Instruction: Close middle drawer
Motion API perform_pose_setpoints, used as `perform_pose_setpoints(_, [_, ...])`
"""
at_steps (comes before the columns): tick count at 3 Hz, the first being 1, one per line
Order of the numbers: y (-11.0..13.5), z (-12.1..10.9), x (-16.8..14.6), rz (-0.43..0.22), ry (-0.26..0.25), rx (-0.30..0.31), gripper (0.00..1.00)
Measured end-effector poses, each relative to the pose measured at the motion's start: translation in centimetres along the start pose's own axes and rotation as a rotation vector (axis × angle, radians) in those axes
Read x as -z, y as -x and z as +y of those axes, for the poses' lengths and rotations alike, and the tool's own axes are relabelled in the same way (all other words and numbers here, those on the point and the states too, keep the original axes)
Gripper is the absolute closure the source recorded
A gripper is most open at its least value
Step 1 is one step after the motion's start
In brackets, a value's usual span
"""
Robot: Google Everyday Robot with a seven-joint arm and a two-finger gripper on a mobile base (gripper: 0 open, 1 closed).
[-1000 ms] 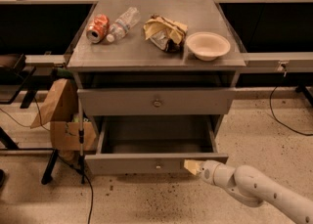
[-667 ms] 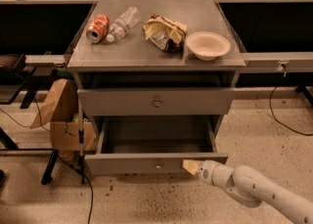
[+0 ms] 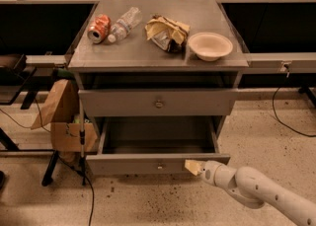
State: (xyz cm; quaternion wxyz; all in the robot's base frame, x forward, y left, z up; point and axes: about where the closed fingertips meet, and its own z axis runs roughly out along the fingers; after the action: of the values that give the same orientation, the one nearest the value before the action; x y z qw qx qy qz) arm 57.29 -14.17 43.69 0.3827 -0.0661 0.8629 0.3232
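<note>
The middle drawer (image 3: 158, 141) stands pulled out of the grey cabinet, showing its plain grey floor. Its low front panel (image 3: 123, 164) carries a small round knob (image 3: 159, 167). Above it, the taller-fronted drawer (image 3: 158, 102) with a larger knob is closed. My gripper (image 3: 193, 167) comes in from the lower right on a white arm (image 3: 256, 193). Its yellowish tip rests against the right part of the middle drawer's front panel, right of the knob.
On the cabinet top (image 3: 158, 55) lie a red can (image 3: 99, 28), a plastic bottle (image 3: 124, 23), a crumpled bag (image 3: 167, 32) and a bowl (image 3: 210, 46). A brown paper bag and box (image 3: 61, 116) stand left of the drawer. Cables (image 3: 286, 121) run across the floor.
The gripper has stayed still against the front panel. The drawer stays open by about the same amount.
</note>
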Motion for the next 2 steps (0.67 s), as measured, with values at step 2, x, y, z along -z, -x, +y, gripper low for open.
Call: perform_pose_setpoints(2, [0.68,-0.01,0.09,-0.011,-0.005,0.005,1.0])
